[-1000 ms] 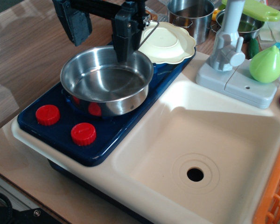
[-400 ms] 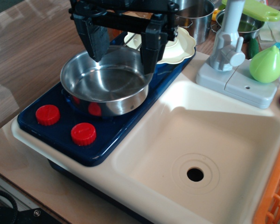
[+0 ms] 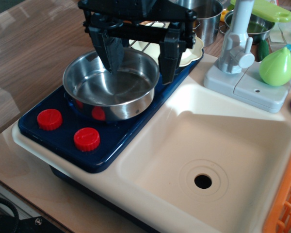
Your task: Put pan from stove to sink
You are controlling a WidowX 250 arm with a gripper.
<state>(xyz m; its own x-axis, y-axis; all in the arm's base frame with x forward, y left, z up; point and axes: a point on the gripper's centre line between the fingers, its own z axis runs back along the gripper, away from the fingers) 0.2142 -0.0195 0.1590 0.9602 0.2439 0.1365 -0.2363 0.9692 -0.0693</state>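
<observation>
The shiny steel pan (image 3: 109, 85) sits on the dark blue stove (image 3: 102, 141), over the front burner. Its thin wire handle (image 3: 141, 46) points back toward a cream plate. My black gripper (image 3: 138, 65) hangs open over the pan's far right rim. One finger (image 3: 111, 53) reaches down inside the pan, the other finger (image 3: 169, 60) is outside the rim, so the jaws straddle the wall. The cream sink (image 3: 208, 160) with its black drain hole (image 3: 202, 181) lies to the right, with the grey faucet (image 3: 237, 39) behind it.
Two red knobs (image 3: 68, 128) are at the stove's front. A cream scalloped plate (image 3: 191, 48) lies behind the pan. Taller steel pots (image 3: 206, 17) stand at the back. A green pear-shaped toy (image 3: 276, 65) sits by the faucet base. An orange basket edge (image 3: 286, 204) is at right.
The gripper has turned so that both fingers face the camera, shifted right and lowered, coming to straddle the pan's far right rim. The pan has not moved.
</observation>
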